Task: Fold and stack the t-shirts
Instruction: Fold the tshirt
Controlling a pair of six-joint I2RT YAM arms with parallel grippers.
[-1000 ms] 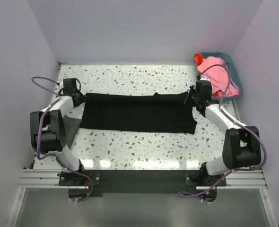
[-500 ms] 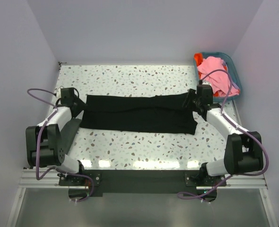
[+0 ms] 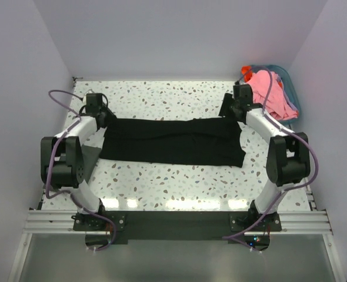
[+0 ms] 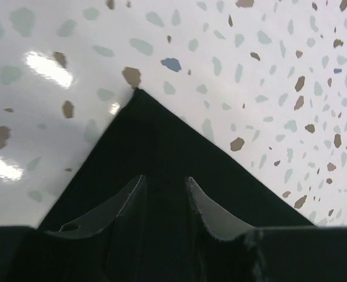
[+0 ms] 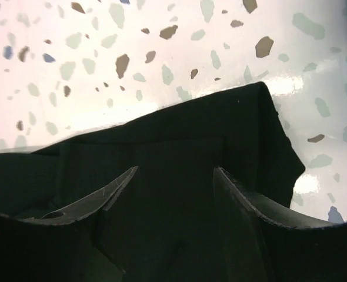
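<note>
A large black t-shirt (image 3: 170, 141), folded into a long strip, lies flat across the middle of the table. My left gripper (image 3: 107, 117) hovers over its far left corner. In the left wrist view the left gripper (image 4: 164, 182) is open, with the black t-shirt (image 4: 162, 141) under its fingers and nothing pinched. My right gripper (image 3: 226, 110) is over the far right corner. The right wrist view shows the right gripper (image 5: 176, 173) open wider above the black t-shirt (image 5: 179, 135). A dark grey t-shirt (image 3: 90, 157) lies under the left arm.
A teal basket (image 3: 283, 73) stands at the back right corner, holding a pink t-shirt (image 3: 270, 94) and an orange-red one (image 3: 246, 71). The right arm's cable loops over the basket. Walls close the table on three sides.
Both grippers have opened and let go of the black t-shirt's ends, then moved toward its far corners. The t-shirt now lies flat on the table.
</note>
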